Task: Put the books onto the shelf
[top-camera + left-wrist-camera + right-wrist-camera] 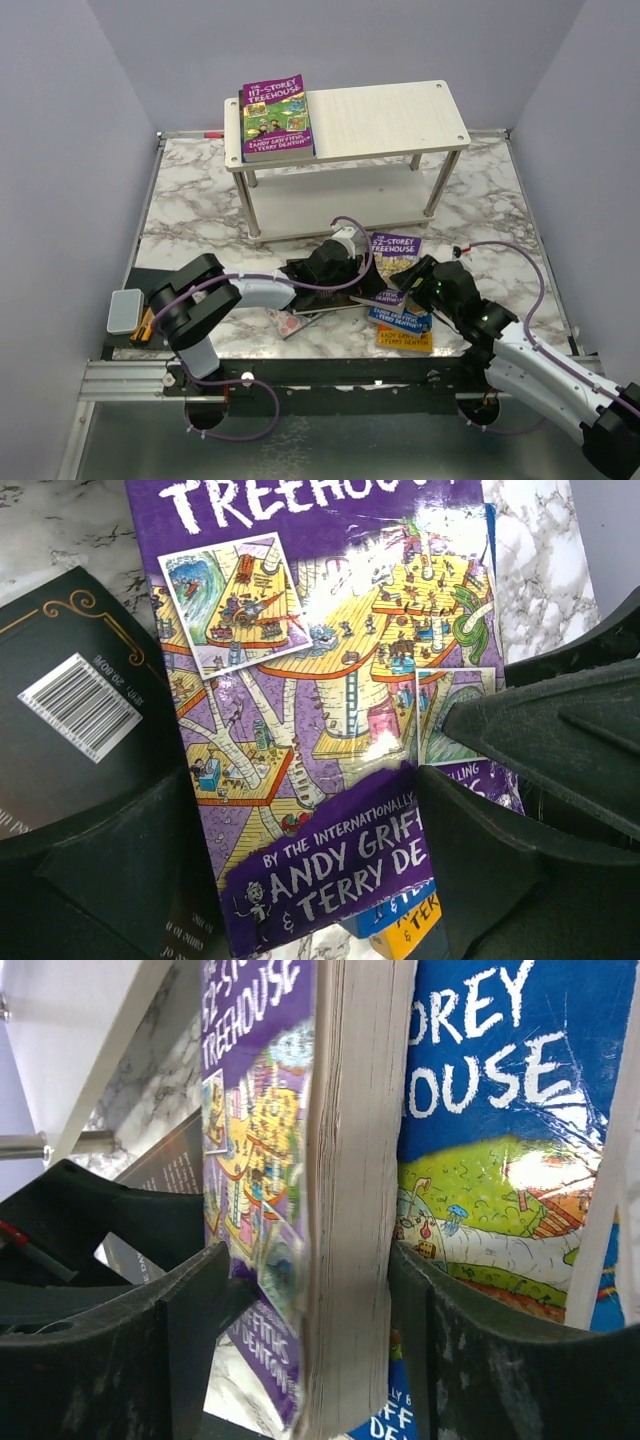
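Right claw (pixel 310 1280) closing across the purple book (pixel 255 1150), edge-on!
Left claw (pixel 300 830) hung wide apart over that same cover.

Marble-patterned tabletop (pixel 190 215) bearing the white shelf (pixel 390 120) at its far side and a heap of books (pixel 400 322) near the front edge. One purple paperback (pixel 277 120) lies flat on the shelf's top tier, left end.
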Robot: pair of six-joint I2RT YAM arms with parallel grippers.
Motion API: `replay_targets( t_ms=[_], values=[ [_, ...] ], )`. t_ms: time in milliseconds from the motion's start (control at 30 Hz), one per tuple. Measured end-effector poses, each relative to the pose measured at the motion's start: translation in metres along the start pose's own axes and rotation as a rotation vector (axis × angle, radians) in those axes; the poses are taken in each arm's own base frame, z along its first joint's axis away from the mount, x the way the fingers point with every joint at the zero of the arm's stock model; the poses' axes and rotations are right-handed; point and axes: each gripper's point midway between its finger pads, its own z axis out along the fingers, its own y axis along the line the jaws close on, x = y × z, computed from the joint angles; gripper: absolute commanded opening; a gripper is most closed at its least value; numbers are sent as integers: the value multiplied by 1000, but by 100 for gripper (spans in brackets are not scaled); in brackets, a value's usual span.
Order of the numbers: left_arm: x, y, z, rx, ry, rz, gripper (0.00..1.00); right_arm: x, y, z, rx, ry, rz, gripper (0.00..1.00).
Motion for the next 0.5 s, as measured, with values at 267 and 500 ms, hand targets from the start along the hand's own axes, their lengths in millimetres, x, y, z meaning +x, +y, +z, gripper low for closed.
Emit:
replay_targets(
  t_ms=[267, 500],
  values=[
    [-1, -1, 14, 14, -1, -27, 80, 0, 4, 9, -52, -19, 29, 60],
    [-3, 0, 16, 10, -14, -51, 71, -1, 6, 15, -77, -34, 56, 49]
  ],
)
